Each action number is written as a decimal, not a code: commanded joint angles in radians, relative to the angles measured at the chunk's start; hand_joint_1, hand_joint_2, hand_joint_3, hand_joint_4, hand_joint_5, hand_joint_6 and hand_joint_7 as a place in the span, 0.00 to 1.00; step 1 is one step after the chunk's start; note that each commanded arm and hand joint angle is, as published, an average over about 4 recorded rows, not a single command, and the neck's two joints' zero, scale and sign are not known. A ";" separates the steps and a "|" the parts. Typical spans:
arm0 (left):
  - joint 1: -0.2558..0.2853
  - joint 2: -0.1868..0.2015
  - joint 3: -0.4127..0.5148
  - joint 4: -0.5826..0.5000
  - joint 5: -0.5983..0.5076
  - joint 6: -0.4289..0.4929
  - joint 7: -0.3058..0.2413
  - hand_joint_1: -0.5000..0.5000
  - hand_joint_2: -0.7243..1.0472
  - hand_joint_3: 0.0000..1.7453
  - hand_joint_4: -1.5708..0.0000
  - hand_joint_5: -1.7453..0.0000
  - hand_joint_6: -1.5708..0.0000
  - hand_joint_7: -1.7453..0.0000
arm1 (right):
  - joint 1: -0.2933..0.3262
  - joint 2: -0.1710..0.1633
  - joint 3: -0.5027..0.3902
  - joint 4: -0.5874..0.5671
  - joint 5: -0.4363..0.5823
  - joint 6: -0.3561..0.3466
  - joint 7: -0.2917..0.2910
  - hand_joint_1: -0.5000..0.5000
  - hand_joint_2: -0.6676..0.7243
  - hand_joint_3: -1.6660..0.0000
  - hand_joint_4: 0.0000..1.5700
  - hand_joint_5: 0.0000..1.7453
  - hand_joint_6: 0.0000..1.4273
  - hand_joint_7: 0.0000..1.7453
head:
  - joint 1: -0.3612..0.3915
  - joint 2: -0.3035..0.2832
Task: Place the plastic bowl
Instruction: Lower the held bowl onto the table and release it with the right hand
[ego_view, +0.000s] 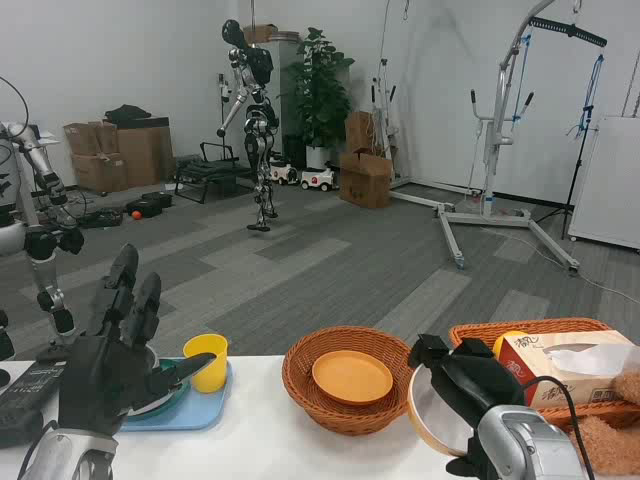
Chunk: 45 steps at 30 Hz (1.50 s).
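Lower right of the frame, your right hand (462, 385) grips the plastic bowl (432, 428) by its rim, just right of the wicker basket (345, 385). You're mid-carry; next, lower and release. Left hand (118, 350) hovers open, lower left.

red characters on tissue pack (560, 362), too blurred to read

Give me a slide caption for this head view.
Right hand holds a plastic bowl beside the round wicker basket; left hand hovers over the blue tray.
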 joint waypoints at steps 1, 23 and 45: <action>0.036 -0.001 0.013 0.012 -0.015 -0.039 -0.002 0.02 0.73 0.00 1.00 1.00 1.00 1.00 | 0.004 0.006 -0.010 -0.002 0.009 -0.011 0.010 0.04 0.05 0.05 1.00 0.56 0.96 0.72 | -0.055 -0.086; 0.036 -0.001 0.010 0.011 -0.015 -0.039 -0.002 0.02 0.73 0.00 1.00 1.00 1.00 1.00 | 0.005 0.002 -0.011 -0.002 0.010 -0.011 0.010 0.04 0.05 0.05 1.00 0.56 0.96 0.72 | -0.038 -0.070; 0.036 -0.002 0.009 0.012 -0.015 -0.039 -0.002 0.02 0.73 0.00 1.00 1.00 1.00 1.00 | 0.007 0.001 0.000 0.038 0.001 -0.010 0.010 0.04 0.05 0.05 1.00 0.56 0.96 0.72 | -0.054 -0.102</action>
